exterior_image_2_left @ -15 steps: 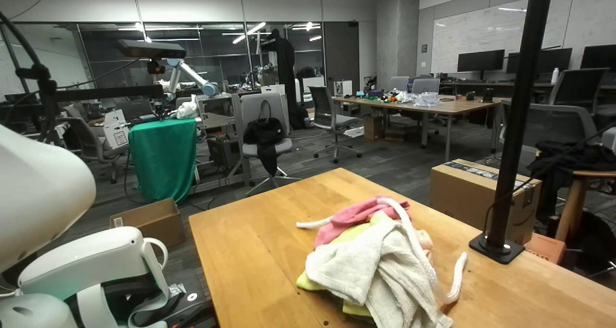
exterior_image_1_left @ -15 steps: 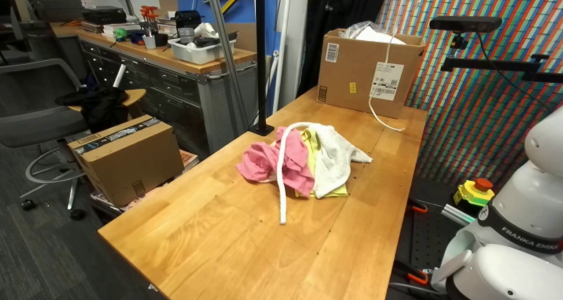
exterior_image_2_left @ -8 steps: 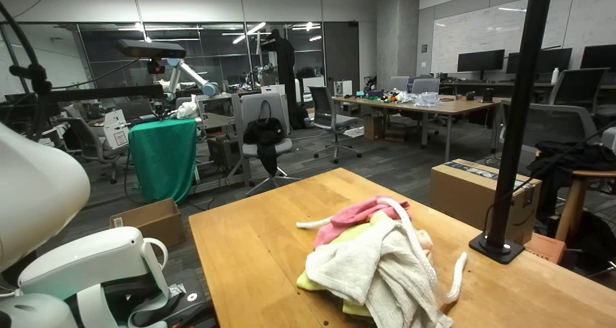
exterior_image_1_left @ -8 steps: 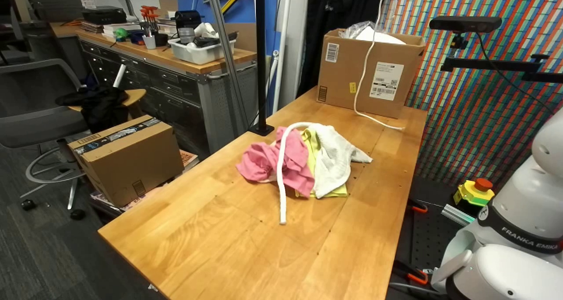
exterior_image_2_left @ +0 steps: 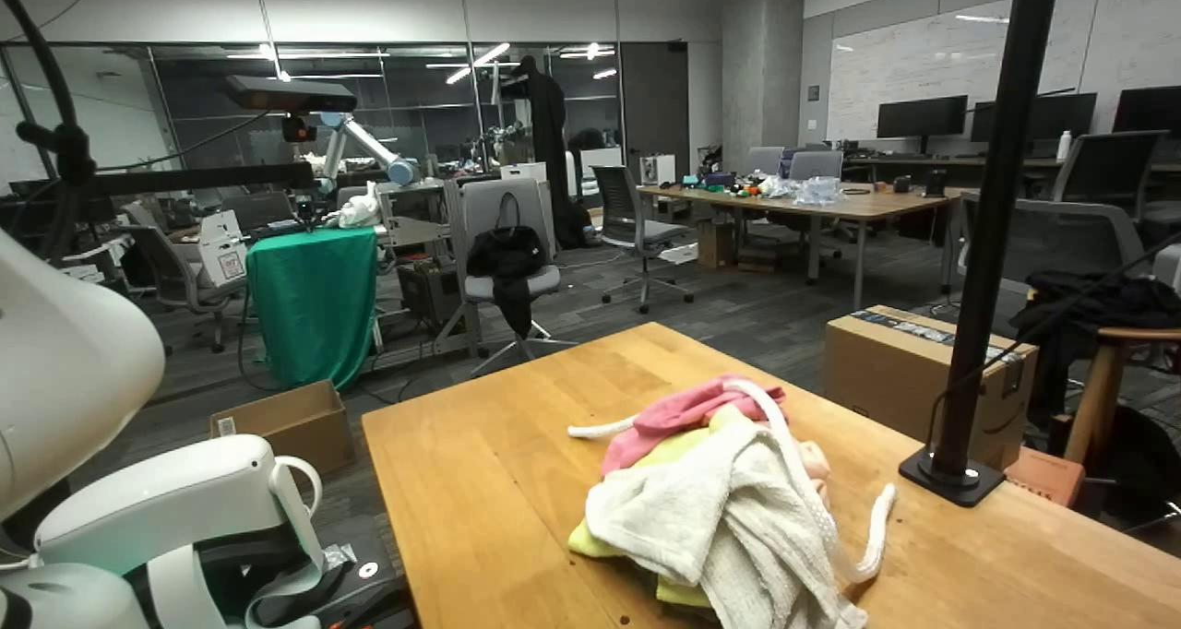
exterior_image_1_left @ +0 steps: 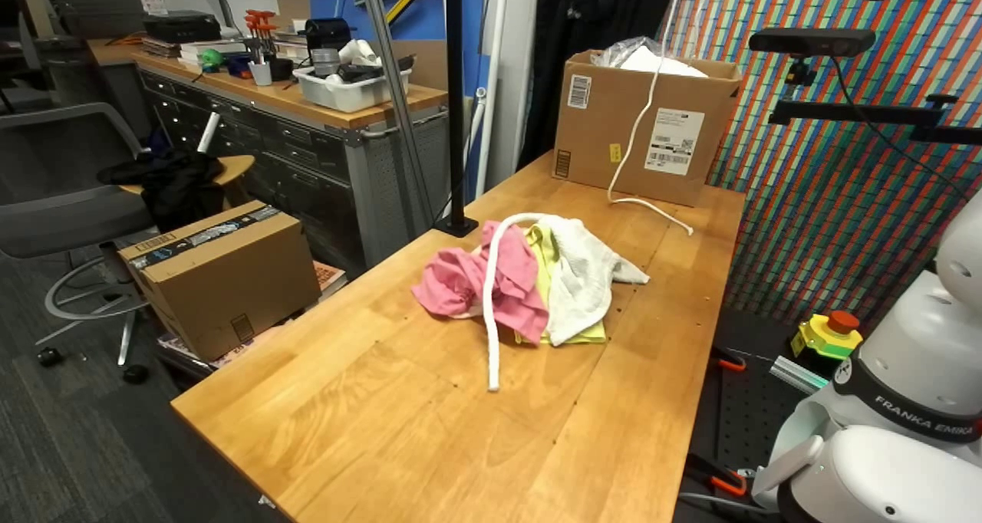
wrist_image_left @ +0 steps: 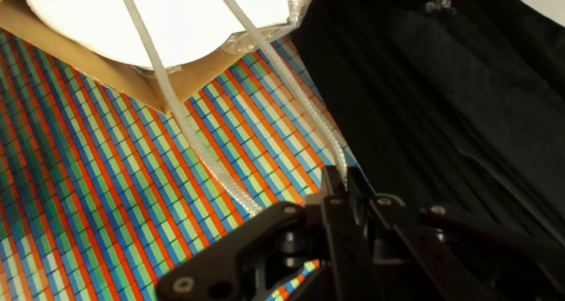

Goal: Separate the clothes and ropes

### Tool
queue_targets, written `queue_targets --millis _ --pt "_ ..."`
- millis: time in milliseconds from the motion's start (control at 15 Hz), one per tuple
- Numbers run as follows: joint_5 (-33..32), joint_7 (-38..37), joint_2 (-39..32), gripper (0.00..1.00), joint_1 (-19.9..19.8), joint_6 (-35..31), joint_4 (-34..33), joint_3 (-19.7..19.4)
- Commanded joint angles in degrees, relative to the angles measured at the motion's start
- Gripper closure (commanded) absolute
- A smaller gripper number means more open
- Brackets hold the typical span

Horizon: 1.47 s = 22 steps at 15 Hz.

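- In the wrist view, the gripper (wrist_image_left: 348,184) comes in from the bottom with its jaws narrow, pinching a white rope (wrist_image_left: 282,68) between the fingertips.
- In the wrist view, another white strand (wrist_image_left: 175,104) runs beside it and goes out of sight at the gripper's body; whether the two are one rope cannot be told.
- Behind them in the wrist view are a cardboard box (wrist_image_left: 194,78) with a rounded white object (wrist_image_left: 190,23) in it, a multicoloured backdrop (wrist_image_left: 110,159) and a black curtain (wrist_image_left: 441,115).
- In an exterior view, the white rope hangs from the top edge in front of the cardboard box, its lower end lying on the wooden table (exterior_image_1_left: 383,431).
- There, a pink cloth (exterior_image_1_left: 449,281), yellow-green cloth (exterior_image_1_left: 546,262) and white cloth (exterior_image_1_left: 581,277) lie heaped together, apart from that end; a second rope (exterior_image_1_left: 491,300) arches over the pink cloth.
- In an exterior view, a peach cloth (exterior_image_2_left: 814,461) shows at the heap's edge, and the second rope drapes across the clothes, one end curling onto the table near a black post (exterior_image_2_left: 992,242).
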State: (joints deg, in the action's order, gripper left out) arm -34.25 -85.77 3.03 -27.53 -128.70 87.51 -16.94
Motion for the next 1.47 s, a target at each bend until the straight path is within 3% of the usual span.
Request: queue_targets --millis 0,533,600,667,867,1267,1400 --pt "0.8 3.8 -1.4 0.92 1.6 2.1 -1.8 -2.3" --pt "1.8 9.4 -1.7 0.93 2.3 4.4 -2.1 -3.6" --pt "1.5 9.8 -1.8 0.88 2.4 4.9 -2.3 -3.6" --pt "2.8 11.8 -1.7 0.68 2.6 5.3 -2.1 -3.6" --pt "3.9 14.2 -1.7 0.5 2.9 6.5 -2.1 -3.5" --pt "3.7 16.3 -1.0 0.04 3.4 8.7 -1.8 -3.3" --pt "3.8 17.0 -0.5 0.0 3.7 8.7 -1.4 -3.1"
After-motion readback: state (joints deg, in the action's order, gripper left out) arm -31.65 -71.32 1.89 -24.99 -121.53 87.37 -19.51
